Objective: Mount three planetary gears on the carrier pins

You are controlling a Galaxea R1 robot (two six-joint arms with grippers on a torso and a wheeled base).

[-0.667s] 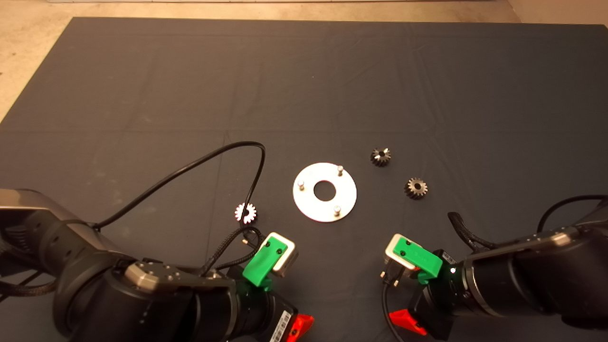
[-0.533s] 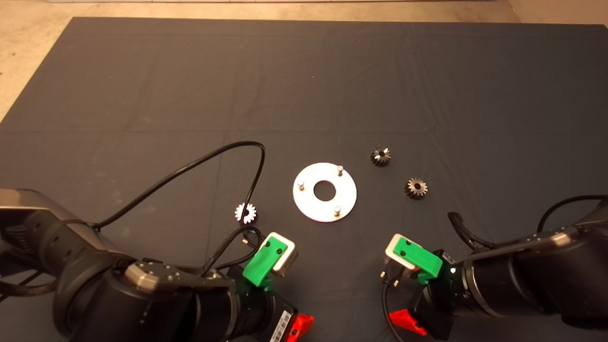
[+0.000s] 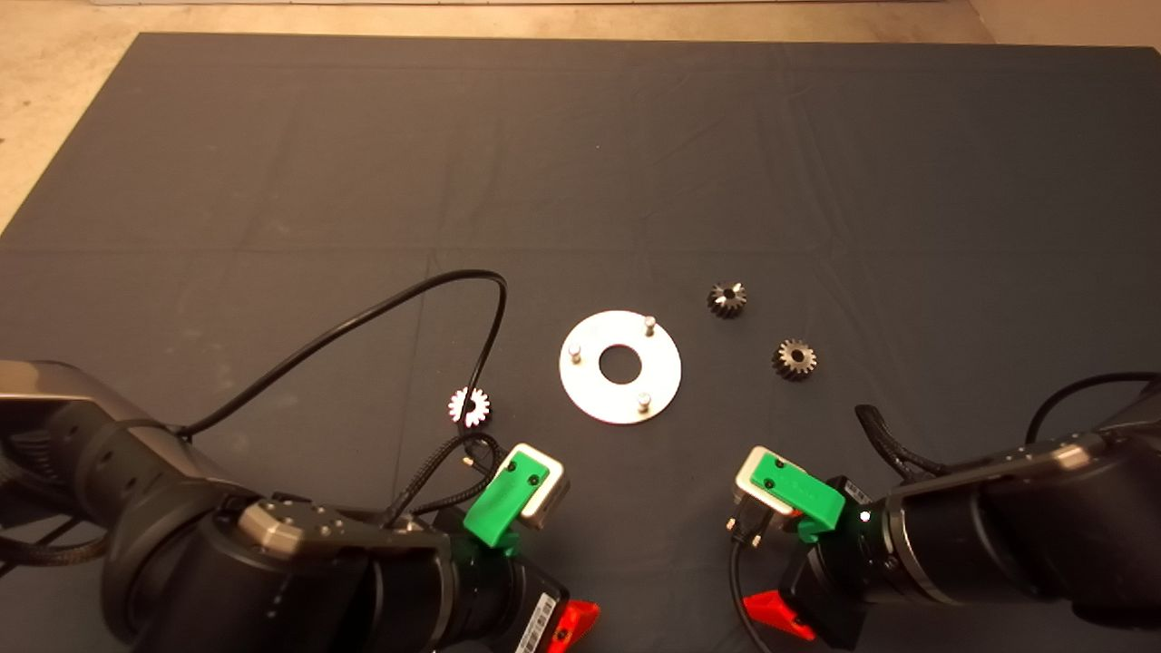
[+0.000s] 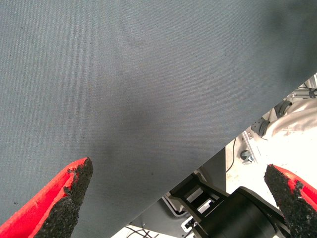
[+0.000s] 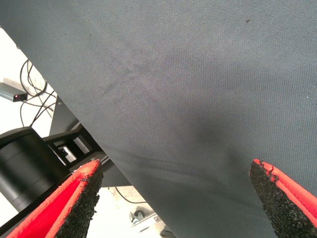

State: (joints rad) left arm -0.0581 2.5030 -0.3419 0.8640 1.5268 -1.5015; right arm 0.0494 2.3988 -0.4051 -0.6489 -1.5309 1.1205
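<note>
Three planetary gears lie loose on the counter [image 3: 272, 163]: one bright silver gear [image 3: 469, 406] to the left of the disc, and two darker ones to its right, a farther gear [image 3: 726, 299] and a nearer gear [image 3: 794, 359]. There is one flat round disc [image 3: 585, 385], with one central hole. Three carrier pins stand on it: a left pin [image 3: 574, 353], a far pin [image 3: 648, 323] and a near pin [image 3: 643, 400]. None of the three pins carries a gear. Two arms reach in from the near edge, each with one hand: the left hand [image 4: 178, 198] and the right hand [image 5: 176, 196], two red fingers apiece, four in all. One black cable [image 3: 381, 308] loops across the counter.
</note>
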